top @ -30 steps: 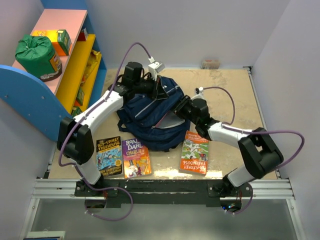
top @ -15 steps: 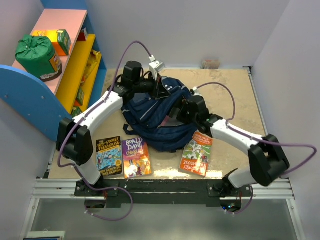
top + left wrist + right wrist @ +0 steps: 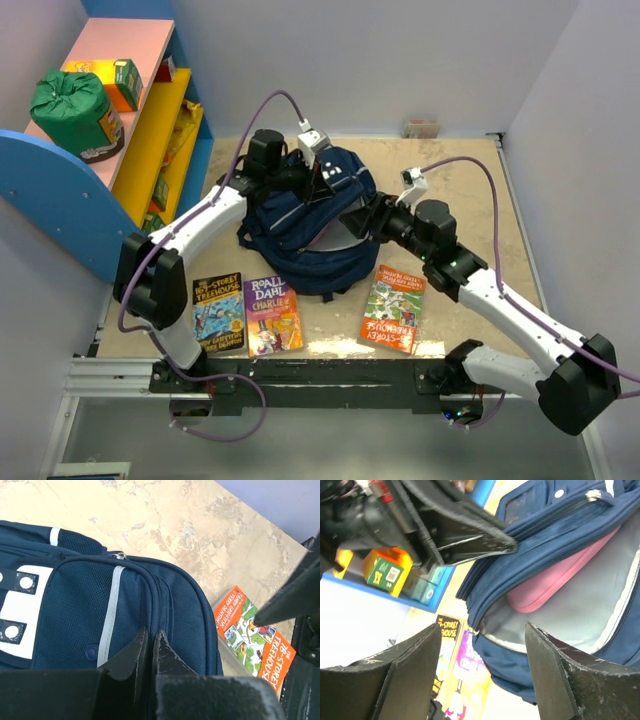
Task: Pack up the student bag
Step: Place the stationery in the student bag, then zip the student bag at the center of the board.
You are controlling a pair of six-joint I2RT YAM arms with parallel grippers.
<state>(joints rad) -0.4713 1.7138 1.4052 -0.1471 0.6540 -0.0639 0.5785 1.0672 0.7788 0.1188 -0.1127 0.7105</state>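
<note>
The student bag (image 3: 300, 240) lies mid-table, navy with a grey stripe, its main mouth gaping toward the right. My left gripper (image 3: 318, 172) is shut on the fabric at the bag's top edge (image 3: 150, 605) and holds that flap up. My right gripper (image 3: 372, 218) hovers open just outside the mouth, nothing between its fingers (image 3: 482, 627). In the right wrist view the bag's (image 3: 555, 525) grey lining shows, with a pink pouch (image 3: 555, 575) lying inside.
Three books lie along the near edge: a dark Treehouse book (image 3: 217, 312), a Roald Dahl book (image 3: 271, 316) and an orange Treehouse book (image 3: 392, 307). A coloured shelf (image 3: 150, 130) at the left carries a green sack (image 3: 72, 105) and a box (image 3: 124, 83).
My right gripper has opened at the bag's mouth and its arm has swung out to the right. The left gripper has stayed shut on the flap, which sits slightly lower.
</note>
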